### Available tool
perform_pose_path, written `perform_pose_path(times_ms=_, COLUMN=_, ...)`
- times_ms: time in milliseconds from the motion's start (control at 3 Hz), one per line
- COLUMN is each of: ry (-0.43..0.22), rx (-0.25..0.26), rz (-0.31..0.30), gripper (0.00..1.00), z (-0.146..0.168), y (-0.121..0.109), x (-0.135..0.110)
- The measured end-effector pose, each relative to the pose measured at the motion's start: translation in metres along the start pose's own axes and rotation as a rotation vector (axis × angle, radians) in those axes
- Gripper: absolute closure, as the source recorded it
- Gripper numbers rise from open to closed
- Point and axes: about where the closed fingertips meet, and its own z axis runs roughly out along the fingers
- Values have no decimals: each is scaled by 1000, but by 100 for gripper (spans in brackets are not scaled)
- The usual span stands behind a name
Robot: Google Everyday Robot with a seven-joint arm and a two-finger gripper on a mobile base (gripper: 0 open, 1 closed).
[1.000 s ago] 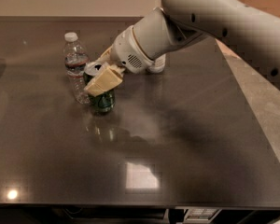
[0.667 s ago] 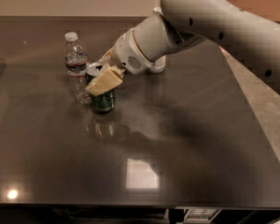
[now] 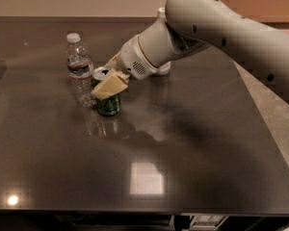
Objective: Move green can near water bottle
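The green can [image 3: 109,106] stands upright on the dark table [image 3: 192,172], just beside the water bottle [image 3: 80,76], which rises on its left in the picture. I cannot tell whether the two touch at the base. The gripper [image 3: 100,81] reaches in from the right, from the arm [image 3: 207,28], and is at the can's upper half. Its fingers [image 3: 111,84] are opening around the can, one across the near side and one behind the rim, with the silver top showing between them. The can's long axis is vertical and the fingers slant downward, their tips pointing toward the bottle. The placing seems as good as done, so the next move is likely a pull-back to the right, away from the bottle. Any push leftward could tip the tall, light bottle.
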Motion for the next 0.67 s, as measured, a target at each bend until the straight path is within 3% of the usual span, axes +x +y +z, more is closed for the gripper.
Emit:
perform_pose_path(times_ms=333, ry=0, rx=-3, rz=-3, gripper=12, z=1, y=1, x=-1)
perform_pose_path(times_ms=667, ry=0, rx=-6, rz=-5, gripper=0, z=2, y=2, x=-2)
